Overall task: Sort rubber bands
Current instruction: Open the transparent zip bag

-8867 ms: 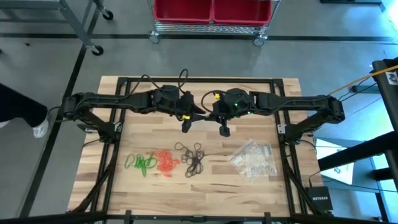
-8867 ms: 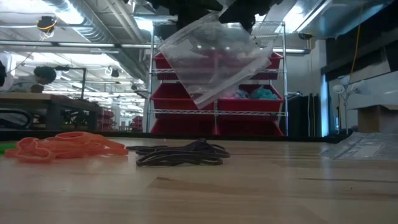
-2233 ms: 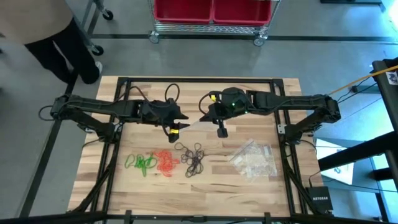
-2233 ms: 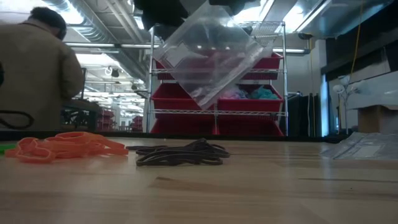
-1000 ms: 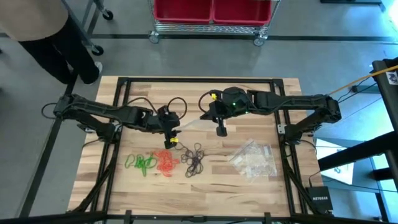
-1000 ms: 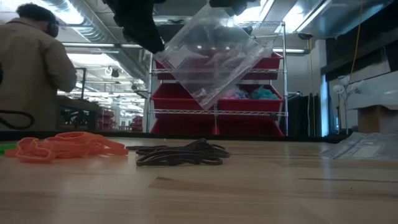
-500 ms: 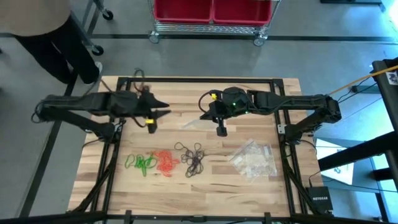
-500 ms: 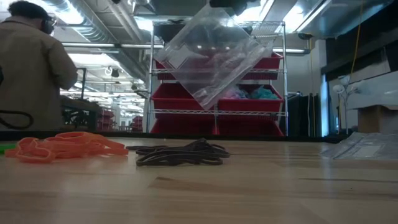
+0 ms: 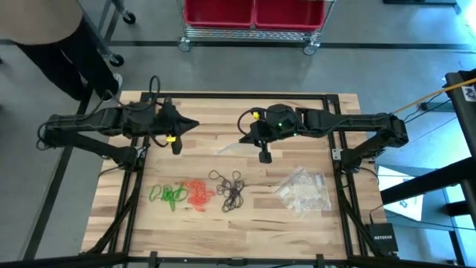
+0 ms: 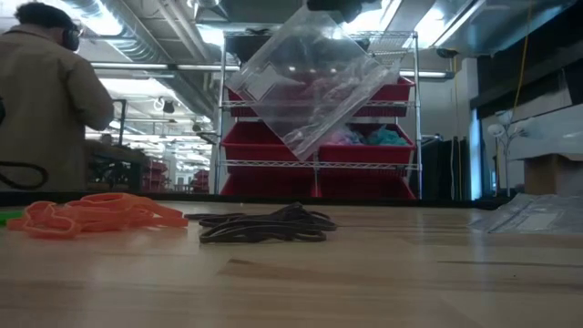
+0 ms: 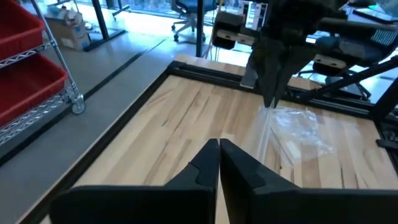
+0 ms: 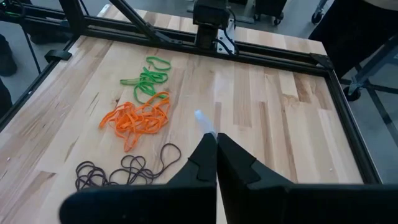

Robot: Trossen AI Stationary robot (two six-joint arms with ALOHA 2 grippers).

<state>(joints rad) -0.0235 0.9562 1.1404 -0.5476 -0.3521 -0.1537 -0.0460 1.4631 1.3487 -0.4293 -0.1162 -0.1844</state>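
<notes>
Three heaps of rubber bands lie on the table: green (image 9: 169, 195), orange (image 9: 198, 192) and black (image 9: 230, 190). My right gripper (image 9: 264, 156) stands above the table's middle, shut on a clear plastic bag (image 10: 314, 77), which hangs over the black bands (image 10: 264, 225). My left gripper (image 9: 176, 146) is raised at the far left, away from the bag, and its fingers (image 11: 219, 149) are shut with nothing between them. The right wrist view shows the green (image 12: 149, 78), orange (image 12: 137, 117) and black (image 12: 124, 171) heaps below. My right gripper pinches the clear bag at its top corner (image 12: 204, 126) between its two fingers. The fingers slant down from the table's right side. The bag hangs below them, tilted on its corner like a diamond, its lowest corner (image 10: 296, 155) well clear of the table.
A pile of clear bags (image 9: 303, 190) lies near the right edge. The black frame rails (image 9: 238, 95) run round the table. Red bins on a wire rack (image 10: 319, 137) stand behind the far edge. A person (image 10: 50, 100) is at the back left.
My left gripper has drawn back from beside the hanging bag, going up and toward the table's far left. It has left the low view. The bag and my right gripper have kept still.
</notes>
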